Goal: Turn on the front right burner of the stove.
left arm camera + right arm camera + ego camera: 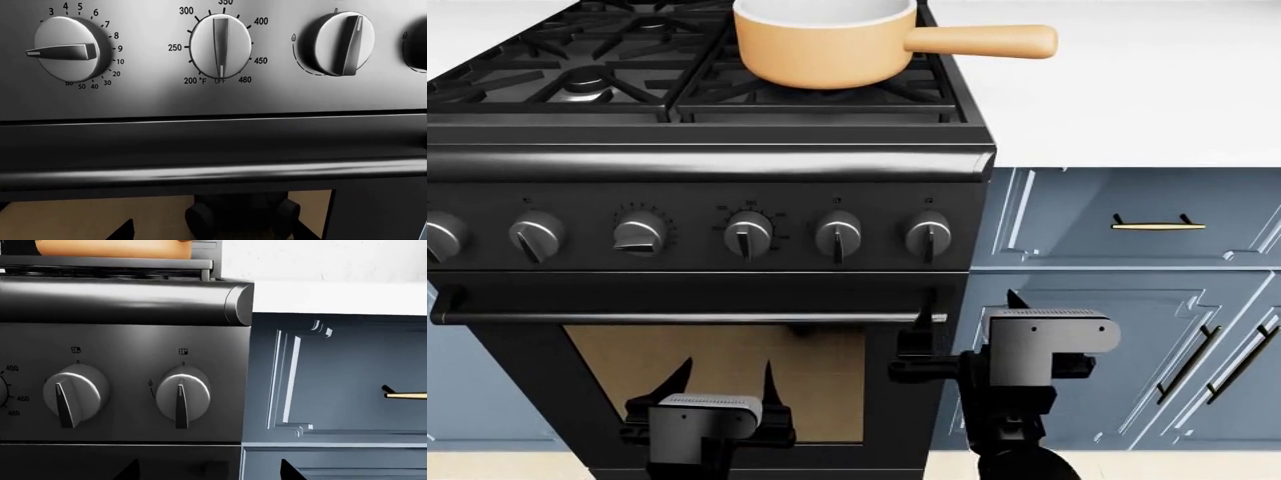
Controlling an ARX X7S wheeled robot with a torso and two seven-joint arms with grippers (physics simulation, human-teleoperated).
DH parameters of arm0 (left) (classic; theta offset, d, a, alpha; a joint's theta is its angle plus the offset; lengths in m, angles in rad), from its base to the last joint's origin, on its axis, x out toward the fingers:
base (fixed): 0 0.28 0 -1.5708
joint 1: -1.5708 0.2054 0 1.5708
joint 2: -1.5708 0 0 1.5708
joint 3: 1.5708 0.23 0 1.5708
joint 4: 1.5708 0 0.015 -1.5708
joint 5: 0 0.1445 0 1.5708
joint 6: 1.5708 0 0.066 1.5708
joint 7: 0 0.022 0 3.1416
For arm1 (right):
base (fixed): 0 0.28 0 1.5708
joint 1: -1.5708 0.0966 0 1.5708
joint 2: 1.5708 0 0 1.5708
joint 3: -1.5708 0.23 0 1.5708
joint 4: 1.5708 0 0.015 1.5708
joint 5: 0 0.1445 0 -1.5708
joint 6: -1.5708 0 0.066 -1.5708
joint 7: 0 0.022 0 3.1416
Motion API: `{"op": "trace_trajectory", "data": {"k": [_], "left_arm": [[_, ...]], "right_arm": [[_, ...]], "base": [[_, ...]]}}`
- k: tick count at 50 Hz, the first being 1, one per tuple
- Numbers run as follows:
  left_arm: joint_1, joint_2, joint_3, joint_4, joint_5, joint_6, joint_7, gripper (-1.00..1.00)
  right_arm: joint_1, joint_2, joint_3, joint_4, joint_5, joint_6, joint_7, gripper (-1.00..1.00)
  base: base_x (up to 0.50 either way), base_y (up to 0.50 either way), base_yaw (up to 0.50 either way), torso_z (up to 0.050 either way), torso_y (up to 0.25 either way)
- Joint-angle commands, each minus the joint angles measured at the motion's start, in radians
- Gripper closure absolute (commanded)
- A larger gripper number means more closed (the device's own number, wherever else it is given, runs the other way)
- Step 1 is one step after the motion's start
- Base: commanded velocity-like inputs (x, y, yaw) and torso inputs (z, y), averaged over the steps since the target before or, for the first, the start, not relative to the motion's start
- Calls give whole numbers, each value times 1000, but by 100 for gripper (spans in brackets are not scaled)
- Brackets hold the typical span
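The black stove fills the left of the head view, with six knobs in a row. An orange saucepan sits on the front right burner's grate; the burner itself is hidden. My right gripper is open and empty, just below and to the right of the rightmost knob. In the right wrist view that knob points down, above the gripper. My left gripper is open and empty before the oven window. It also shows in the left wrist view.
The bar handle runs under the knobs. Blue-grey cabinets with brass and dark handles stand right of the stove under a white counter. The left wrist view shows a timer knob and an oven temperature knob set to OFF.
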Motion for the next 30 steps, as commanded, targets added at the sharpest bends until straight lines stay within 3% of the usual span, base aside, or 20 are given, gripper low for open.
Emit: {"op": "trace_trajectory", "data": {"k": [1, 30], "left_arm": [[-1, -7, 10, 0, -7, -2, -6, -100], [-11, -21, 31, -8, -22, -2, -19, -100]], "right_arm": [[103, -50, -8, 62, 25, 66, 41, -100], [266, -46, -96, 328, 35, -39, 121, -100]], "base": [[0, 0, 0, 0, 0], [0, 0, 0, 0, 0]]}}
